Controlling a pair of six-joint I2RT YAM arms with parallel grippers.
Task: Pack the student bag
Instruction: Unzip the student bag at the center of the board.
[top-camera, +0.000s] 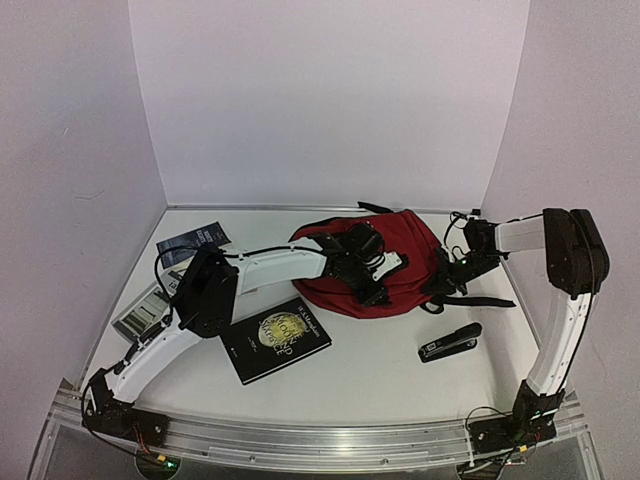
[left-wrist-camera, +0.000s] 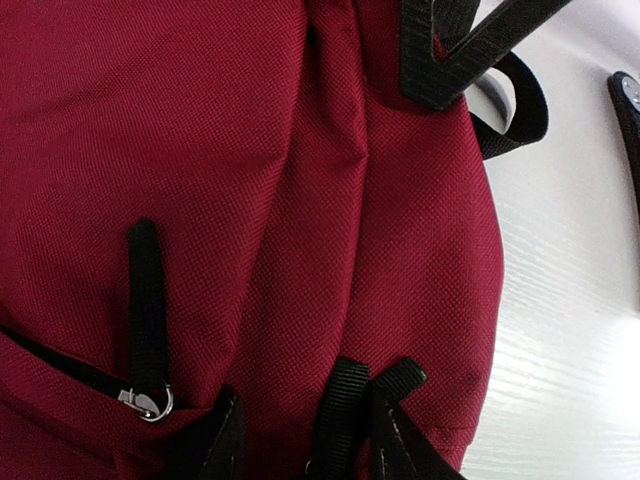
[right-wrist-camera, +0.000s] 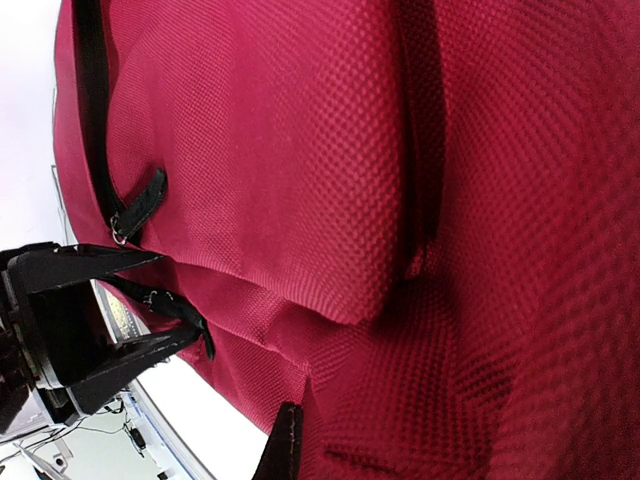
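The student bag (top-camera: 405, 250), dark red with black straps, lies at the back middle of the table. My left gripper (top-camera: 378, 282) rests on its front face. In the left wrist view the left gripper (left-wrist-camera: 305, 440) stands open, pressed into the red fabric (left-wrist-camera: 250, 200). A black webbing loop (left-wrist-camera: 345, 405) sits between its fingers, against the right one. A zipper pull (left-wrist-camera: 148, 300) lies to the left. My right gripper (top-camera: 447, 278) is at the bag's right edge. Only one of its fingers (right-wrist-camera: 285, 445) shows, the other hidden behind the fabric it pinches.
A black book (top-camera: 275, 338) lies in front of the bag, under the left arm. A dark booklet (top-camera: 195, 240) and a striped item (top-camera: 145, 310) lie at the left. A black stapler (top-camera: 450, 342) sits at the front right. Loose bag straps (top-camera: 475, 300) trail right.
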